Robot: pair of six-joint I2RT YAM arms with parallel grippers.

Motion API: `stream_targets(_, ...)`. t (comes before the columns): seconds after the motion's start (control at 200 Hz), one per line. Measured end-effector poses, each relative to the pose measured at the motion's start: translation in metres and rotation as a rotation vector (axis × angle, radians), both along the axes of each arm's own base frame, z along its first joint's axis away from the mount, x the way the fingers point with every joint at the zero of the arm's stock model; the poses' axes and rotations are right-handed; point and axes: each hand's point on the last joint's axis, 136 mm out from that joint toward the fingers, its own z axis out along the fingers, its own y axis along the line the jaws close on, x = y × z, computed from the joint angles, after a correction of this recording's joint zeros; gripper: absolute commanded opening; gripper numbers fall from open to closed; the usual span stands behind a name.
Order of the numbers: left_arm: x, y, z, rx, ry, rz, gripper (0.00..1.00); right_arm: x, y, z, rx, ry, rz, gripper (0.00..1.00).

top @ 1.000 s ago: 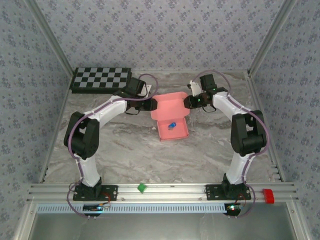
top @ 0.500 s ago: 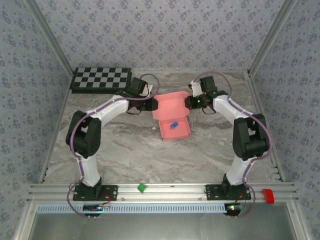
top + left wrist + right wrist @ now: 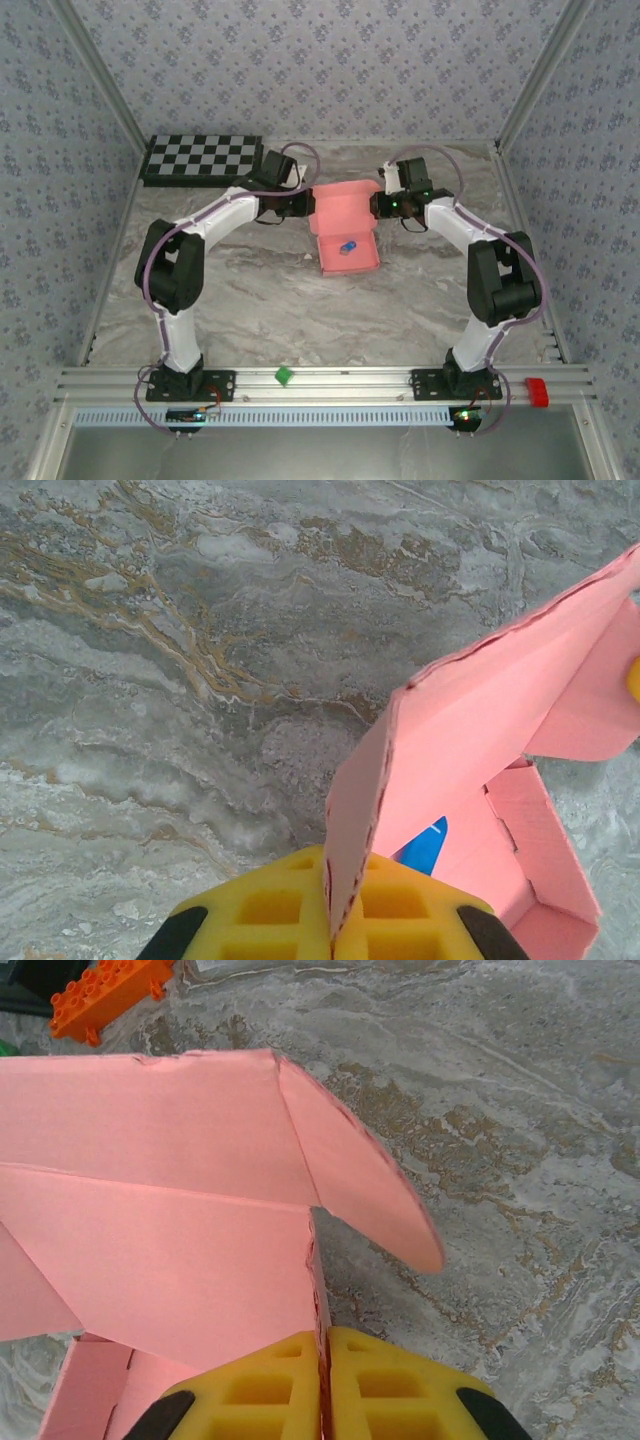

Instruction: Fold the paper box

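Pink paper box point(image 3: 343, 222), half-folded: shallow open tray, lid panel raised at its far edge, far-centre on the table point(image 3: 250, 290).

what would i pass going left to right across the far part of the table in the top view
checkerboard → left gripper, shut on the box's left side → paper box → right gripper, shut on the box's right side

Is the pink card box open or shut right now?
Open. On the pink thin-card box the lid stands raised, its tray and small blue object uncovered; left gripper and right gripper pinch the lid.
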Motion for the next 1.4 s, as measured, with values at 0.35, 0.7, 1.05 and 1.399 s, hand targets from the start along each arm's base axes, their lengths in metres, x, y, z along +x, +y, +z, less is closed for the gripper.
stream_targets(0.35,0.015,0.008,0.002,0.049,-0.068,0.046,0.00,0.001,0.013,0.000,-0.047,-0.102,-0.086,0.08)
stream_targets(0.7,0.033,0.014,0.005,0.068,-0.173,0.095,0.00,0.010,0.024,0.014,-0.086,-0.211,-0.136,0.08)
stream_targets(1.05,0.037,0.019,0.003,0.058,-0.235,0.123,0.00,0.012,0.030,0.017,-0.091,-0.281,-0.158,0.07)
stream_targets(1.399,0.039,0.020,0.024,0.040,-0.285,0.138,0.00,0.014,0.031,0.025,-0.090,-0.335,-0.179,0.07)
